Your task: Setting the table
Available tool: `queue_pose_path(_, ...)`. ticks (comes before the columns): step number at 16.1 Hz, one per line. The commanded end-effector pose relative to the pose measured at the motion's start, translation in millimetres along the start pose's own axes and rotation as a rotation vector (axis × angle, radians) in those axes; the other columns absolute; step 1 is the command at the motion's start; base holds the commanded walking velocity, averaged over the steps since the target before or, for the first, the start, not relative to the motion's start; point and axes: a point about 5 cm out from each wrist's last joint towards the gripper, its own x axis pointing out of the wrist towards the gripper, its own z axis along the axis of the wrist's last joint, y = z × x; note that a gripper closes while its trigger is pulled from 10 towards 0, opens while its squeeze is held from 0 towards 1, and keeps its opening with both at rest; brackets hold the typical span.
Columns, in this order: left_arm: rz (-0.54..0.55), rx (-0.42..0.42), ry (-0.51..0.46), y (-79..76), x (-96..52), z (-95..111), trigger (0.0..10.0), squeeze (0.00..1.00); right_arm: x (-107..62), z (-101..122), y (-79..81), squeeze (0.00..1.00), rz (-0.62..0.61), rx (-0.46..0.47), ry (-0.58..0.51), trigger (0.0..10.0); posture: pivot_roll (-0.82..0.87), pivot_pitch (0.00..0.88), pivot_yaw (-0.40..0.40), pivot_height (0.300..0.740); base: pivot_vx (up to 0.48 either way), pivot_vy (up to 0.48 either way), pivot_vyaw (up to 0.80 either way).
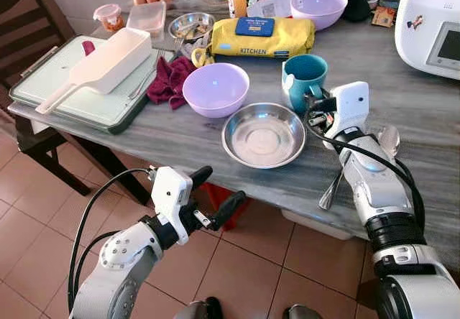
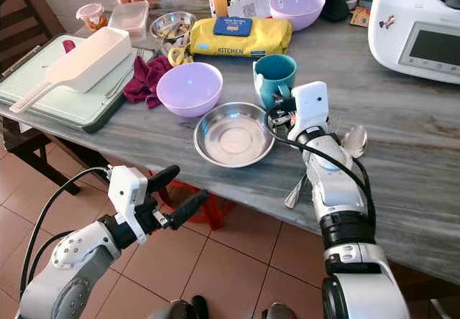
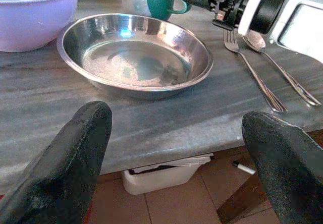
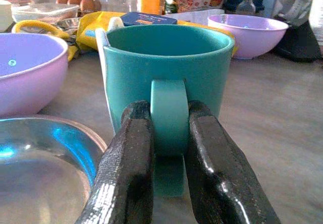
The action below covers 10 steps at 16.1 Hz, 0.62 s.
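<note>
Your right gripper (image 4: 169, 158) is reaching over the table (image 1: 402, 103), pinching the teal mug (image 1: 305, 75) handle | your left gripper (image 1: 214, 193) is hovering off the edge, fingers spread wide.

The round stainless steel dish (image 1: 264, 135) is lying near the table's front edge, with the lilac plastic bowl (image 1: 215, 89) sitting far-left of it, the teal ceramic mug (image 1: 304, 80) far-right, and the metal fork (image 3: 254, 74) and metal spoon (image 3: 279, 67) lying right.

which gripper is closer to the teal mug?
Right. The right gripper is clamped on the teal mug's handle; the left gripper hangs open off the table edge, in front of the steel bowl.
</note>
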Motion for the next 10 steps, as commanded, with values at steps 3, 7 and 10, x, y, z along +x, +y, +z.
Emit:
queue_pose_path(3, 0.002, 0.0, 0.01, -1.2, -2.5, -0.1, 10.0, 0.0, 4.1, 3.8, 4.3, 1.0, 0.028, 0.005, -0.028, 10.0, -0.04, 0.198, 0.121, 0.74, 0.0, 0.0, 0.0)
queue_pose_path(7, -0.014, -0.012, -0.014, -1.9, 0.0, 3.3, 10.0, 0.0, 3.7, 4.5, 5.1, 1.0, 0.039, -0.001, -0.041, 10.0, -0.04, 0.189, 0.116, 0.74, 0.0, 0.0, 0.0)
queue_pose_path(10, 0.007, -0.031, -0.045, -0.3, 5.5, 7.8, 10.0, 0.0, 1.0, 4.3, 2.0, 1.0, 0.03, -0.003, -0.045, 10.0, -0.05, 0.178, 0.11, 0.74, 0.0, 0.0, 0.0)
